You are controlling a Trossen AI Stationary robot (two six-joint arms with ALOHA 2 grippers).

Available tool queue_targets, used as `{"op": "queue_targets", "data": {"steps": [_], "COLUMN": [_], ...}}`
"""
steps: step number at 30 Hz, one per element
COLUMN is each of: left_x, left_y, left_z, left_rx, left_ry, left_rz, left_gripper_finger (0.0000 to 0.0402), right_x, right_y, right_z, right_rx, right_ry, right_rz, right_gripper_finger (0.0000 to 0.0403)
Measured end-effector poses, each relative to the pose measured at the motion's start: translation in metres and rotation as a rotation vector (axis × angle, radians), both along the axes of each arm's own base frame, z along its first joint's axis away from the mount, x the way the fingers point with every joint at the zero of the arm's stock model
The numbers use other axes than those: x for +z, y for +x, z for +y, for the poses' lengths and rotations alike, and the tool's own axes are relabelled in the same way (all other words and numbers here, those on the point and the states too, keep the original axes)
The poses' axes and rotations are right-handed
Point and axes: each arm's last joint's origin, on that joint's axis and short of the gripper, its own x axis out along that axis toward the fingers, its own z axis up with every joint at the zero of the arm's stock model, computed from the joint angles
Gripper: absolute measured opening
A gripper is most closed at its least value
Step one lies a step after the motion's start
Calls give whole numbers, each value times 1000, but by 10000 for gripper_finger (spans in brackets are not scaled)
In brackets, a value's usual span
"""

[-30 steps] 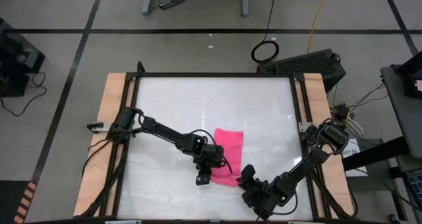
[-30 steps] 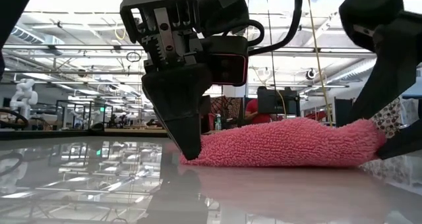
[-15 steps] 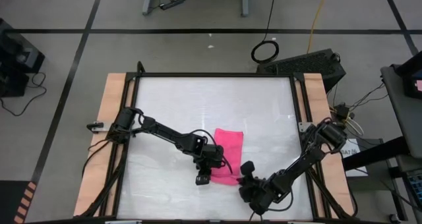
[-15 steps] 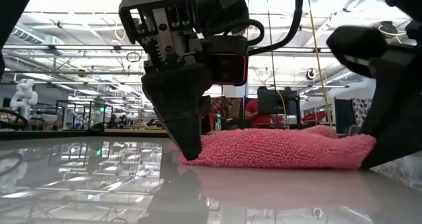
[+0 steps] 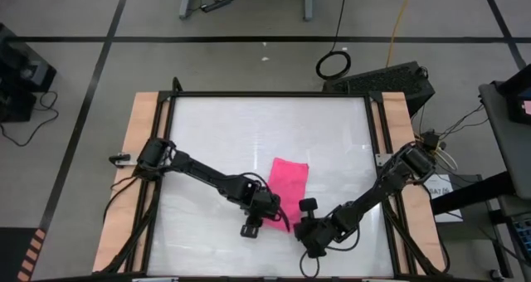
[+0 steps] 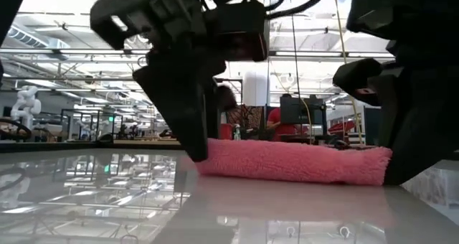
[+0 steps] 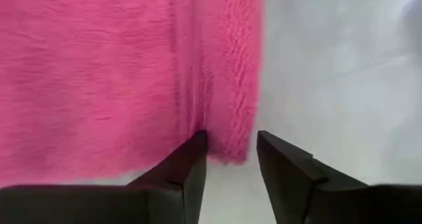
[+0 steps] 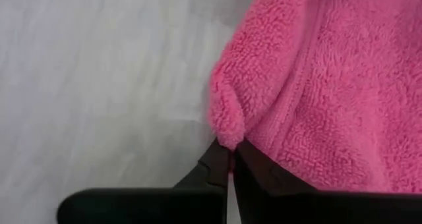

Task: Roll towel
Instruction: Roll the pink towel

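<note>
My right end effector (image 5: pixel 305 209) pinches the towel (image 5: pixel 288 182) corner at its five o'clock; my left end effector (image 7: pixel 231 159) gapes, straddling the opposite near corner.

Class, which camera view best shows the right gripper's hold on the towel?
The right wrist view: the right gripper is pinched on the towel corner. The high view shows it small; the low view, a dark shape; the left wrist view, none.

Pink towel (image 5: pixel 289 181) on white table (image 5: pixel 241 133)
</note>
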Motion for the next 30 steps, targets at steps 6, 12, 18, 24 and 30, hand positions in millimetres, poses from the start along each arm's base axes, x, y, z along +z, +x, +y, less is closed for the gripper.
{"op": "queue_targets", "data": {"steps": [6,12,18,24,30], "left_x": [26,43,42,29,17], "left_y": [-16,-23,-24,-22,-11], "left_z": [-12,-33,-60,-57,-46], "left_rx": [-37,-128,-257,-257,-241], "left_ry": [248,467,502,534,501], "left_rz": [-68,-239,-390,-418,-423], "left_gripper_finger": [146,146,147,147,147], "right_x": [17,22,18,11,-5], "right_y": [-2,-6,-8,-10,-21], "right_z": [-5,-9,-13,-14,-22], "right_rx": [-30,-70,-193,-308,-422], "right_ry": [76,87,98,259,413], "right_rz": [-43,-139,-213,-285,-290], "right_gripper_finger": [1,0,0,0,0]}}
